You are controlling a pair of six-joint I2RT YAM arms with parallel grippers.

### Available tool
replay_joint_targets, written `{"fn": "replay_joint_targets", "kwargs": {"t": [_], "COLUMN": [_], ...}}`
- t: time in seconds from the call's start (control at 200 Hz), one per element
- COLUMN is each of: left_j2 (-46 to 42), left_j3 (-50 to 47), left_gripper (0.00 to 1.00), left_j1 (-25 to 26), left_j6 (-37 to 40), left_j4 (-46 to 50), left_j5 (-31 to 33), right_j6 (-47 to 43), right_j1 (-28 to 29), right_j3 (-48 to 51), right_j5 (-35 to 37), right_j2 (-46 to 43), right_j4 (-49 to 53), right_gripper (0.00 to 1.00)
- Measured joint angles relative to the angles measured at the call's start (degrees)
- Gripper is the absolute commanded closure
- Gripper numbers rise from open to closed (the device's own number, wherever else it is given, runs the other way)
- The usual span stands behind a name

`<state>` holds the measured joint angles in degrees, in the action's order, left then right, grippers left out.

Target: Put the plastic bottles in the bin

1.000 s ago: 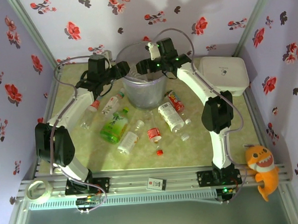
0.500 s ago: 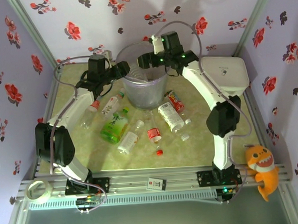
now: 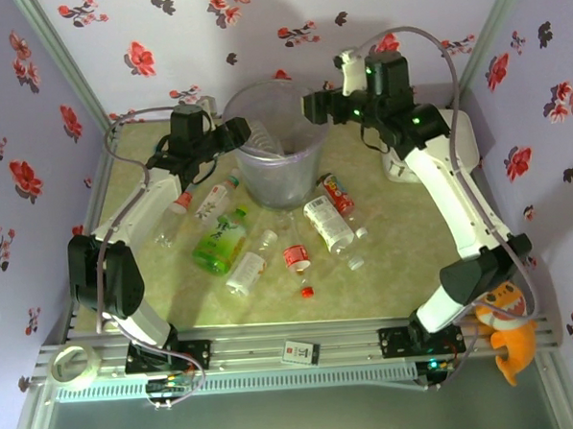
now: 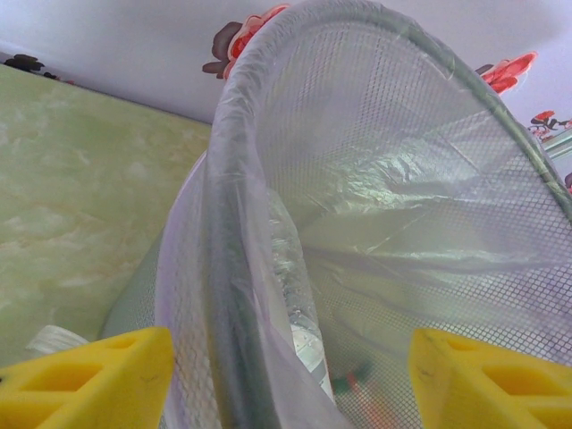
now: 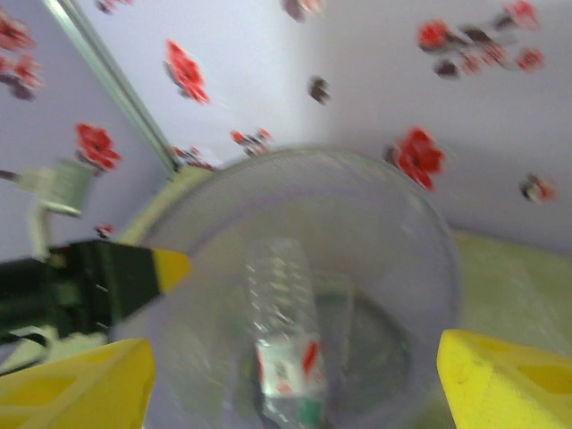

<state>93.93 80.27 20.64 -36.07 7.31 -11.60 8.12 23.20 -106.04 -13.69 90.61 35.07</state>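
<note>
While my right end effector (image 3: 312, 106) hangs open, the bottle (image 5: 281, 331) ahead of it stands near-upright in the bin (image 5: 420, 259), label end down; my left end effector (image 3: 236, 132) sits open astride its rim.

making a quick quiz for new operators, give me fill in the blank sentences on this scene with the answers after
1. The largest bottle lying on the table has a bright ___ label.
2. In the right wrist view, a clear bottle lies inside the ___.
3. The left tool and the right tool both have their jaws ___.
4. The plush toy beside the right arm's base is ___ in colour.

Missing words: green; bin; open; orange
</note>
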Motion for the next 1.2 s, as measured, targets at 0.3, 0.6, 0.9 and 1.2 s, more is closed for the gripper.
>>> {"fn": "replay_joint_targets", "kwargs": {"t": [0.3, 0.6, 0.9, 1.2], "left_j2": [0.0, 0.0, 0.0, 0.0], "left_j3": [0.0, 0.0, 0.0, 0.0], "left_gripper": [0.29, 0.29, 0.29, 0.29], "left_j1": [0.0, 0.0, 0.0, 0.0], "left_j6": [0.0, 0.0, 0.0, 0.0], "left_j4": [0.0, 0.0, 0.0, 0.0], "left_j5": [0.0, -0.1, -0.1, -0.1], "right_j6": [-0.2, -0.7, -2.9, -3.2], "right_j1": [-7.6, -7.9, -6.0, -3.1], "right_j3": [19.3, 29.1, 27.9, 26.6], "right_j5": [5.6, 9.2, 10.3, 9.0], "right_j2": [-5.6, 0.3, 12.4, 16.3], "right_j4": [5.4, 9.9, 10.0, 9.6], "right_gripper": [0.20, 0.22, 0.27, 0.21]}}
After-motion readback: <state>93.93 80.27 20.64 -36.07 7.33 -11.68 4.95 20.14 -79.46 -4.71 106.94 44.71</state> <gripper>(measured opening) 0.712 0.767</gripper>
